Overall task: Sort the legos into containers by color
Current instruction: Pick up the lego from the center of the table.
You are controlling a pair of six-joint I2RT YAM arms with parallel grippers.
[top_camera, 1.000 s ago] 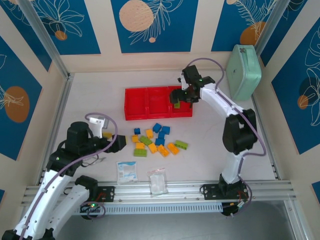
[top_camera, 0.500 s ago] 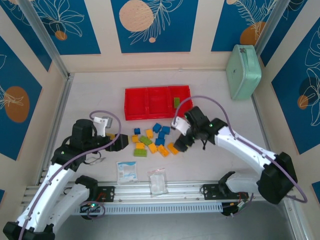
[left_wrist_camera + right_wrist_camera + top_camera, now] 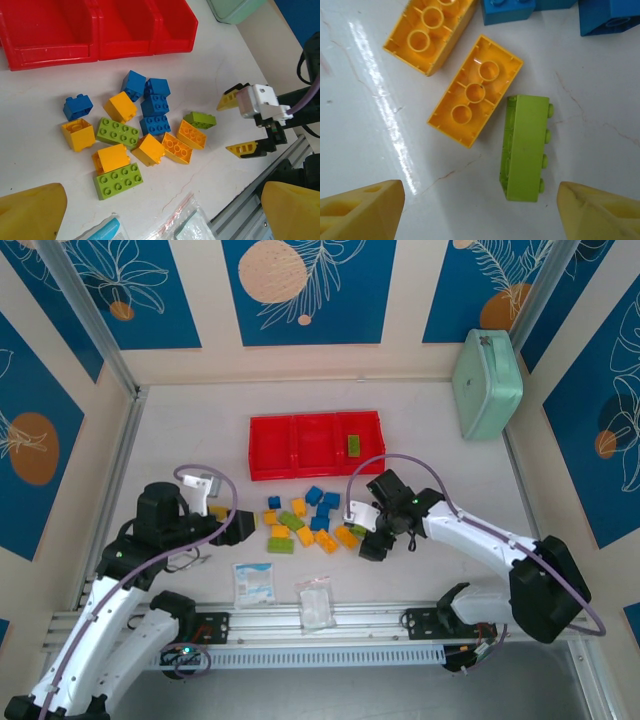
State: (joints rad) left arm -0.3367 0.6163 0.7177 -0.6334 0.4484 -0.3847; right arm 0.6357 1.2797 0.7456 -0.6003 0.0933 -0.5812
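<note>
Item: lime brick (image 3: 525, 147), on its side on the bench, near side of the red tray (image 3: 300, 475). My right gripper (image 3: 480, 212), back from delivering a green brick (image 3: 353, 444) to the tray's right compartment, straddled it, spread, empty; left gripper (image 3: 240, 527) spread.

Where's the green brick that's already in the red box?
In the top view, the green brick lies in the right-hand compartment of the red tray, the end nearest the mint-green case.

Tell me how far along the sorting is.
Done: one lime green brick lies in the red tray's right compartment. In hand: nothing held; the right gripper hangs open over another lime green brick. Left: the yellow, blue and green bricks on the table; left gripper open beside them.
</note>
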